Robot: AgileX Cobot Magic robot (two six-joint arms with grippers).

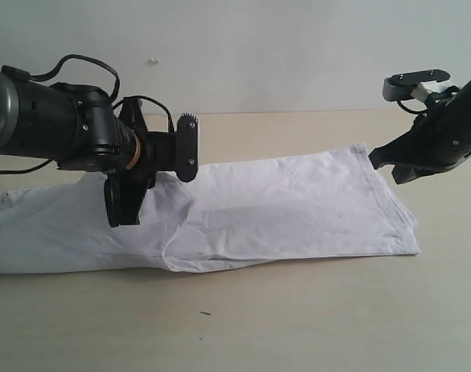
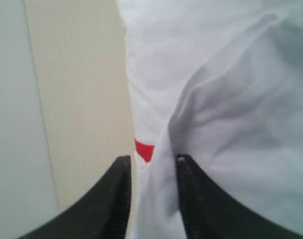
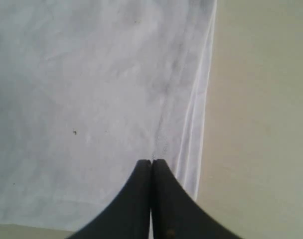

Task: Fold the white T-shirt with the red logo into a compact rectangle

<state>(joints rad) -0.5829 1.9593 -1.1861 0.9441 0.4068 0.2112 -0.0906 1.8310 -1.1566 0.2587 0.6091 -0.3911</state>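
One white T-shirt (image 1: 297, 209), one table (image 1: 297, 325), two arms (image 1: 49, 124) (image 1: 445, 132).

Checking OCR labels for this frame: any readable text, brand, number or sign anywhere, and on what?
No readable text in any view.
The wrinkled white cotton T-shirt shows only a sliver of its red logo patch, in the left wrist view; no letters can be seen on it.
Nothing is printed on the beige table.

White T-shirt (image 1: 297, 209) showing a sliver of red logo (image 2: 144, 149); beige table (image 1: 297, 325); pale grey wall (image 1: 297, 54).
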